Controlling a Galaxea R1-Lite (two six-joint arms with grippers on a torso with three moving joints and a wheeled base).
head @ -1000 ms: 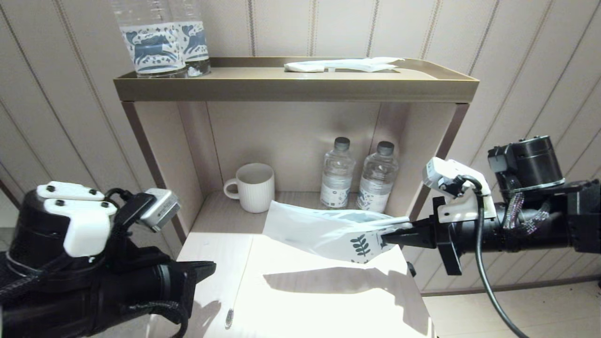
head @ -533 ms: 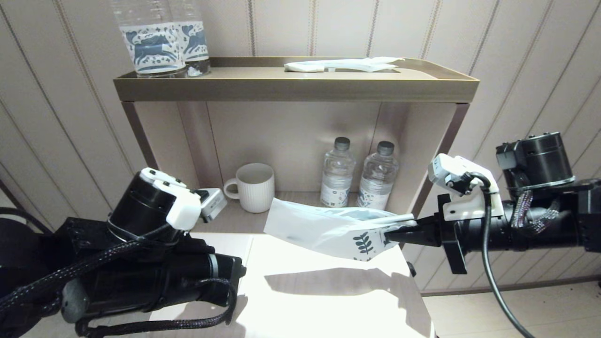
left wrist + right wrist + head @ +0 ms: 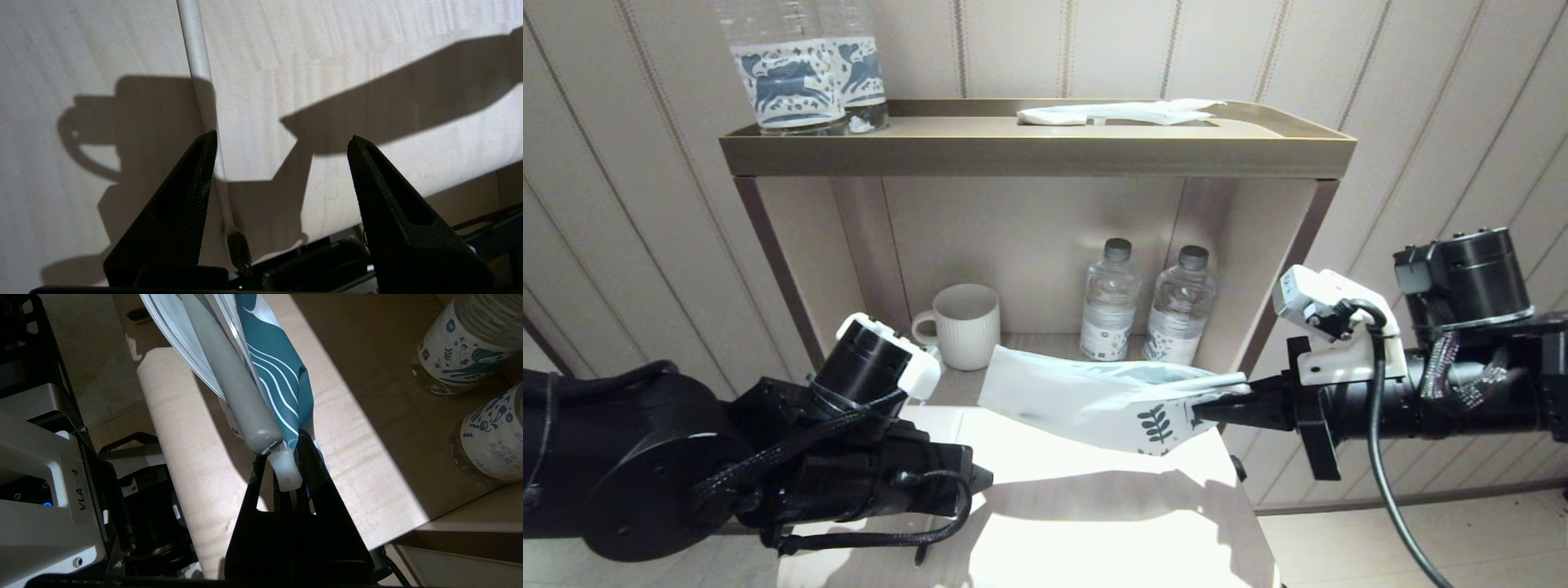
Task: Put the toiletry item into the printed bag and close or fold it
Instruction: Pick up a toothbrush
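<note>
The printed bag, white with teal leaf prints, hangs in the air over the back of the pale table. My right gripper is shut on its right end, pinching the teal-printed plastic and a white tab. The toiletry item, a white toothbrush with dark bristles, lies flat on the table. My left gripper hovers open above the table, and the brush handle passes beside one finger. In the head view the left gripper sits at the table's front left and hides part of the brush.
Behind the table stands a shelf unit with a white mug and two small water bottles in its niche. Its top tray carries two large bottles and a white packet. The table's right edge drops to the floor.
My left arm has swung forward and down over the table's front left, and its jaws have opened. The right gripper with the bag has shifted slightly right.
</note>
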